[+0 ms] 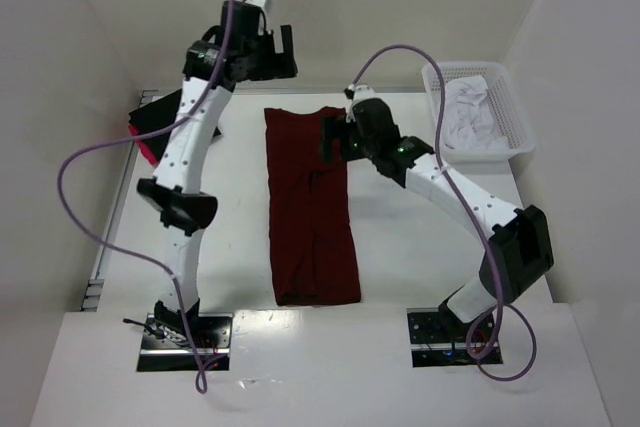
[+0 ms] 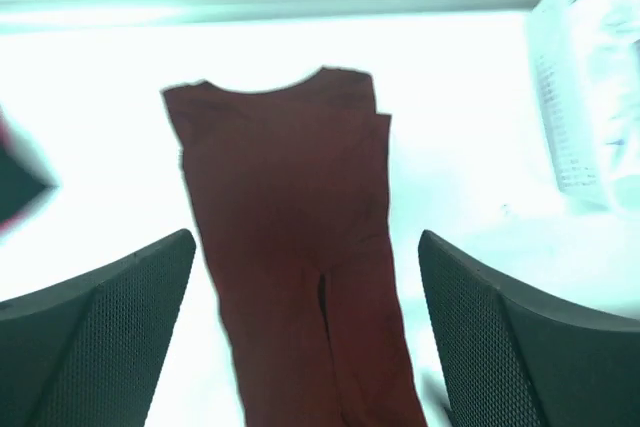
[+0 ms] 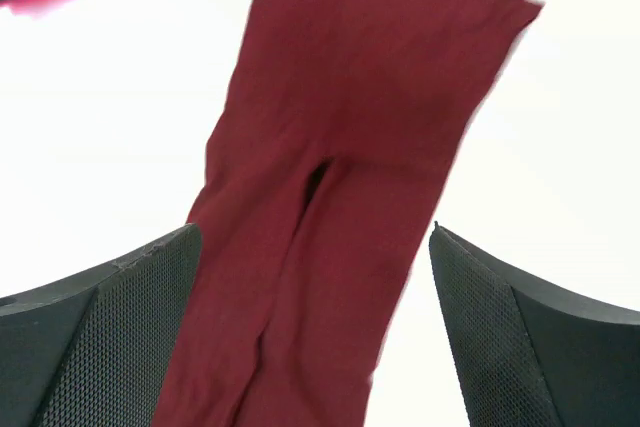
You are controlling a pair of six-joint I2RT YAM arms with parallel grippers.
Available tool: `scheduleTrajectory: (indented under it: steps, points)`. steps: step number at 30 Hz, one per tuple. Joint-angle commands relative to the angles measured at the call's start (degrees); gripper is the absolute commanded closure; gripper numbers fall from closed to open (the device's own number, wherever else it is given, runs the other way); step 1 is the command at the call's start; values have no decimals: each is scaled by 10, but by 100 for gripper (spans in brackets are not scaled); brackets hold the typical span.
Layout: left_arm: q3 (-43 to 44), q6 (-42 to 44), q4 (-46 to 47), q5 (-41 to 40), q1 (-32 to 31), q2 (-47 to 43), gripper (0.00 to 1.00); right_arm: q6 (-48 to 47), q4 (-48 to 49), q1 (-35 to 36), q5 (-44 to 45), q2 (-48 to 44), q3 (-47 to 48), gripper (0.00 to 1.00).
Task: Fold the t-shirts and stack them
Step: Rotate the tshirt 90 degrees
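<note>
At the white bench's (image 1: 420, 237) far left, a folded black cloth t-shirt (image 1: 150, 113) lies touching a bright pink one (image 1: 150, 153). The left gripper (image 2: 306, 237) hangs open. A long dark maroon t-shirt (image 1: 310, 207), folded lengthwise, lies mid-bench. The right gripper (image 3: 315, 229) gapes open above its far end. A white plastic basket (image 1: 520, 122) stands far right.

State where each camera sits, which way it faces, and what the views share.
Top external: above and behind the bases, looking down on the table; both arms show whole, with the maroon t-shirt and basket.
Left wrist: on the left gripper, held high, looking down the shirt; its open fingers frame the bottom.
Right wrist: on the right gripper, close over the shirt; open fingers at the bottom.
Shared: all three show the maroon t-shirt; top and left wrist share the basket.
</note>
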Motion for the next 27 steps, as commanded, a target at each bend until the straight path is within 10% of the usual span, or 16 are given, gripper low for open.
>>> scheduleTrajectory:
  steps: [1,10,27]
  points:
    - [-133,19,-9,-49,-24,-64,0,-28,4,-13,-5,70,64,0]
    - [-660,-38,228,25,40,-387,0,-34,-54,-13,-25,287,260,0]
    - [-803,5,221,126,70,-468,0,-14,-256,-13,9,614,644,0]
